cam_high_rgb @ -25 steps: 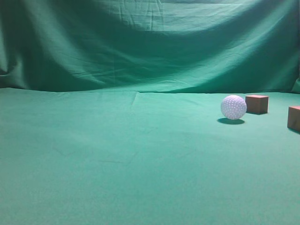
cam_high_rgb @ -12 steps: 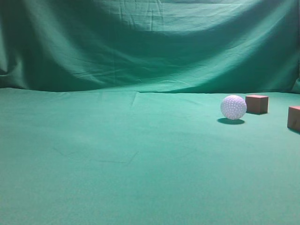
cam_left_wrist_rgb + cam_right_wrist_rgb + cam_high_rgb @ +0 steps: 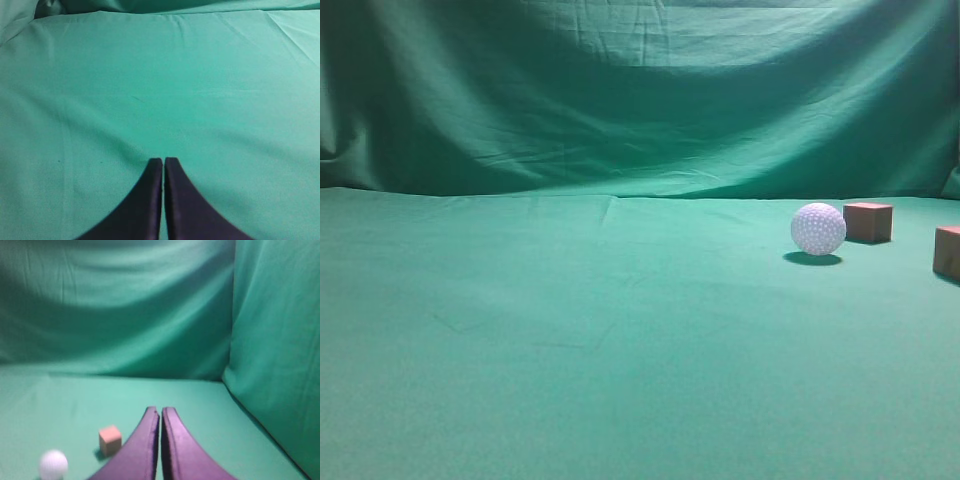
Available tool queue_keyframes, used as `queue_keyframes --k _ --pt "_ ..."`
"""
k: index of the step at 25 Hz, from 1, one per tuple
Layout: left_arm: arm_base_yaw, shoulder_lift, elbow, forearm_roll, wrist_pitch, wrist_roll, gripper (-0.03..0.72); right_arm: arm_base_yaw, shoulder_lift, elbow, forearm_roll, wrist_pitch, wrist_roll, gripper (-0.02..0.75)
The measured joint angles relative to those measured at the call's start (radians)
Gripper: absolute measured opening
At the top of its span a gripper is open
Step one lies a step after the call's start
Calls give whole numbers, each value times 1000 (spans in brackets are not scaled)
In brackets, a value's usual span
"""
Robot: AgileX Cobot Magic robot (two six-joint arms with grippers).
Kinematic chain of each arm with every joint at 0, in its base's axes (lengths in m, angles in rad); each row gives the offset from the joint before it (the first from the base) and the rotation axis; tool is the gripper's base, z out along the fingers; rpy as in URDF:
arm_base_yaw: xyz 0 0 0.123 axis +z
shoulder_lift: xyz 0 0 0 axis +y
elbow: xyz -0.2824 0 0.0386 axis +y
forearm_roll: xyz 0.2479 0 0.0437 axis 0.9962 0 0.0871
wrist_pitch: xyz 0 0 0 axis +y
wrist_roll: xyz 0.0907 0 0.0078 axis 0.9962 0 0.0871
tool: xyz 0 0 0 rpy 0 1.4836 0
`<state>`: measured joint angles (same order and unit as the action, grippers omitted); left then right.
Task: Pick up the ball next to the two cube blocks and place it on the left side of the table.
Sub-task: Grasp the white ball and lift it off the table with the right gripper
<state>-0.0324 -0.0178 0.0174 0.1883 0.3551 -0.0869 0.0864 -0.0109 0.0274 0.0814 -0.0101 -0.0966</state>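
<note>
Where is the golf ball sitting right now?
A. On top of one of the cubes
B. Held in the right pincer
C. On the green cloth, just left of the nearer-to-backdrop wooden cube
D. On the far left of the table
C: in the exterior view the golf ball rests on the green cloth beside the wooden cube, while the right pincer is shut and empty.

A dimpled white ball (image 3: 818,229) rests on the green table (image 3: 570,340) at far right, just left of two reddish-brown cubes (image 3: 868,221), the nearer cut off at the edge.
</note>
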Motion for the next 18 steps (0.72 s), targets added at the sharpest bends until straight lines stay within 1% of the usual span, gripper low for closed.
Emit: queue_keyframes --k 4,5,7,10,15,18 --pt "0 0 0 0 0 0 0 0 0 0 13 -144 146 0" --pt "0 0 0 0 0 0 0 0 0 -2 13 -146 172 0" --pt "0 0 0 0 0 0 0 0 0 -43 15 -35 195 0" --pt "0 0 0 0 0 0 0 0 51 -168 11 170 176 0" --pt "0 0 0 0 0 0 0 0 287 -383 5 500 146 0" --pt "0 0 0 0 0 0 0 0 436 -485 4 591 118 0"
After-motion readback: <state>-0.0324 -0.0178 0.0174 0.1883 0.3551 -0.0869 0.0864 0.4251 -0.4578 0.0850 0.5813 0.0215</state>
